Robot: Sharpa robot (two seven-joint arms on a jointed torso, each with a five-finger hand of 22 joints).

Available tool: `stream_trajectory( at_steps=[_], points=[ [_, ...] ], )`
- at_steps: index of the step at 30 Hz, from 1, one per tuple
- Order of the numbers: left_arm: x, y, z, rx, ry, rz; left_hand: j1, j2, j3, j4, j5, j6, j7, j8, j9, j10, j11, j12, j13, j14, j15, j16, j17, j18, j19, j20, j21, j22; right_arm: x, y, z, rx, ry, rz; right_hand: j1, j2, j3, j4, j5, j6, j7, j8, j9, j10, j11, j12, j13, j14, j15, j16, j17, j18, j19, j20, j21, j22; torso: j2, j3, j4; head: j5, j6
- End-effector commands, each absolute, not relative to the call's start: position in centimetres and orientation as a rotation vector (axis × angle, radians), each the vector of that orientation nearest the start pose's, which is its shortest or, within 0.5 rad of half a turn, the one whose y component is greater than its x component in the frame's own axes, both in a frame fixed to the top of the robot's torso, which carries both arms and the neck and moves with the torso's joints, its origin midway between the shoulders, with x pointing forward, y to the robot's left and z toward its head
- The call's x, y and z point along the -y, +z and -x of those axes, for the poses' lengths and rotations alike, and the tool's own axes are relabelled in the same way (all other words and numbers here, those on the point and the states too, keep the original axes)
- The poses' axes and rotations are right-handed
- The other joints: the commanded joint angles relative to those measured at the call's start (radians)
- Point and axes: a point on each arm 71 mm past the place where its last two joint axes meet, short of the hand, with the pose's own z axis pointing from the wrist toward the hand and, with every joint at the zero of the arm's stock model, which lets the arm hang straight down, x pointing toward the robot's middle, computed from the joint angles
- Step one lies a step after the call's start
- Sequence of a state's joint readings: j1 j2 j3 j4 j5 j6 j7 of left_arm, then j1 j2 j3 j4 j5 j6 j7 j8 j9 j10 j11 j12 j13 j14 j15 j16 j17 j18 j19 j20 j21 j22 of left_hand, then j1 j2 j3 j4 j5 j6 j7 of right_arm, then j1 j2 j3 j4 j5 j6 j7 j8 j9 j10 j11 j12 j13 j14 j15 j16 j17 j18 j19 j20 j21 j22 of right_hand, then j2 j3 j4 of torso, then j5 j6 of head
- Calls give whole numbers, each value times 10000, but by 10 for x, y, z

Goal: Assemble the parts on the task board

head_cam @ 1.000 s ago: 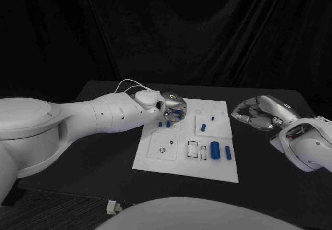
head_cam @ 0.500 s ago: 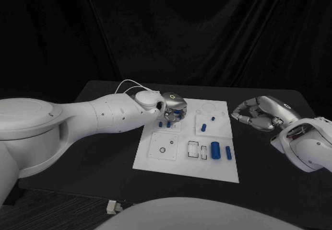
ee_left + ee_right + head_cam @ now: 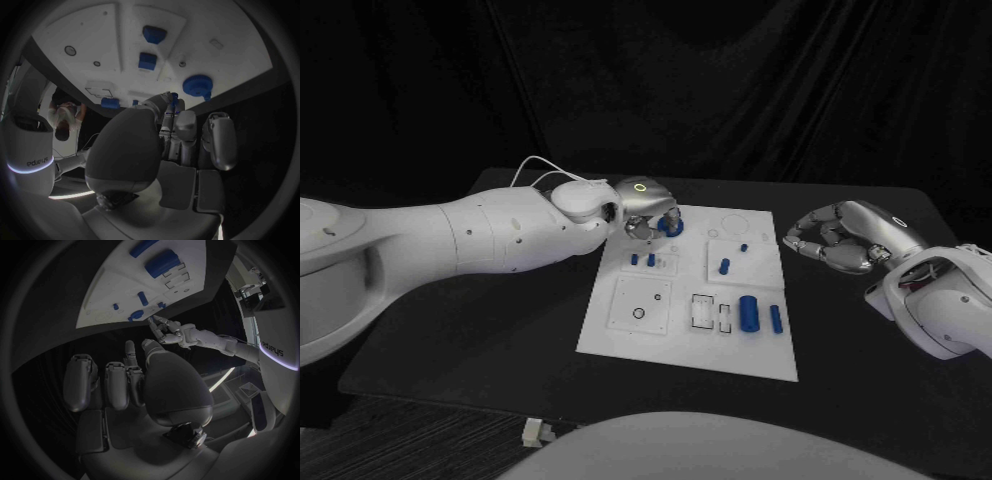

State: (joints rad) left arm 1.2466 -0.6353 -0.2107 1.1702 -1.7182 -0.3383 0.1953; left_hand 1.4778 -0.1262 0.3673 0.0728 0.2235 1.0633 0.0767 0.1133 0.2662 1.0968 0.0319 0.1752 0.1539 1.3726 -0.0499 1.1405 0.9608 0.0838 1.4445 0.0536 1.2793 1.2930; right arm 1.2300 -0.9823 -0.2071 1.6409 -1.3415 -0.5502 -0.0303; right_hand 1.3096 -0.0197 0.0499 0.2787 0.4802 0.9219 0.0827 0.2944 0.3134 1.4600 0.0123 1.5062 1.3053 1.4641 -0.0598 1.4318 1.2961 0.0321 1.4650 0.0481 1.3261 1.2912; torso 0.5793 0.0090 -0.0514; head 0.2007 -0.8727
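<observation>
The task board (image 3: 687, 330) is lying flat in the middle of the black tabletop (image 3: 488, 300), a white plate with outlined slots and holes. The left hand (image 3: 646, 212) is being held over the board's far left corner. A small blue part is being gripped there: in the head view blue is showing right at its fingers, while in the left wrist view the fingers (image 3: 187, 125) are lying side by side and extended, a small blue piece is seen at the thumb's tip, and a blue round part (image 3: 197, 85) is sitting on the board just past the fingertips, near the board's edge.

Two small blue pegs (image 3: 643, 260) are standing close together in the far left section of the board. A slanted blue part (image 3: 724, 266) and a tiny blue piece (image 3: 744, 246) are lying in the far right section. A large blue cylinder (image 3: 749, 313) and a slim blue bar (image 3: 776, 319) are lying side by side at the near right, next to the rectangular outlines.

The right hand (image 3: 834, 240) is being held above the bare tabletop off the board's right edge, well apart from the parts. Its fingers (image 3: 119, 382) are being kept curled inward, with nothing gripped.
</observation>
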Motion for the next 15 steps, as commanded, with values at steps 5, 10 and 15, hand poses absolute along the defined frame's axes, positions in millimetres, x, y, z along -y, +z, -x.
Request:
stream_trajectory(
  at_steps=[5,10,15],
  points=[
    [-188,-220,-519,-15497,-6163,-7052,-201,-37,432,-193,-159,7,-103,-121,158,307,-136,-137,50,7,-46,-110,-209,-172,-27,-5,-243,1894,236,-209,-446,-16208,6845,249,313,4,168,40,180,-48,37,75,-88,459,-77,-120,1546,517,-35,-113,-32,303,-14,-21,-195,1933,-19,6,14,28,1],
    [-193,-223,-521,-15952,-6020,-7062,-254,-51,425,-164,-245,-53,-91,-189,134,258,-118,-196,47,-21,-45,-133,-242,-171,-38,-7,-259,1893,235,-210,-446,-16266,6851,272,313,4,168,40,180,-48,37,75,-88,459,-77,-120,1546,517,-35,-113,-32,303,-14,-21,-195,1933,-16,15,1,1,1],
    [-196,-229,-523,-16394,-5899,-7065,-269,-51,428,-156,-297,-99,-94,-233,118,244,-116,-221,50,-40,-42,-153,-272,-167,-52,-6,-288,1887,234,-211,-447,-16314,6842,282,318,14,175,41,185,-48,37,74,-88,457,-76,-123,1542,516,-34,-117,-38,303,-13,-21,-195,1934,-12,16,2,18,1]
  ],
)
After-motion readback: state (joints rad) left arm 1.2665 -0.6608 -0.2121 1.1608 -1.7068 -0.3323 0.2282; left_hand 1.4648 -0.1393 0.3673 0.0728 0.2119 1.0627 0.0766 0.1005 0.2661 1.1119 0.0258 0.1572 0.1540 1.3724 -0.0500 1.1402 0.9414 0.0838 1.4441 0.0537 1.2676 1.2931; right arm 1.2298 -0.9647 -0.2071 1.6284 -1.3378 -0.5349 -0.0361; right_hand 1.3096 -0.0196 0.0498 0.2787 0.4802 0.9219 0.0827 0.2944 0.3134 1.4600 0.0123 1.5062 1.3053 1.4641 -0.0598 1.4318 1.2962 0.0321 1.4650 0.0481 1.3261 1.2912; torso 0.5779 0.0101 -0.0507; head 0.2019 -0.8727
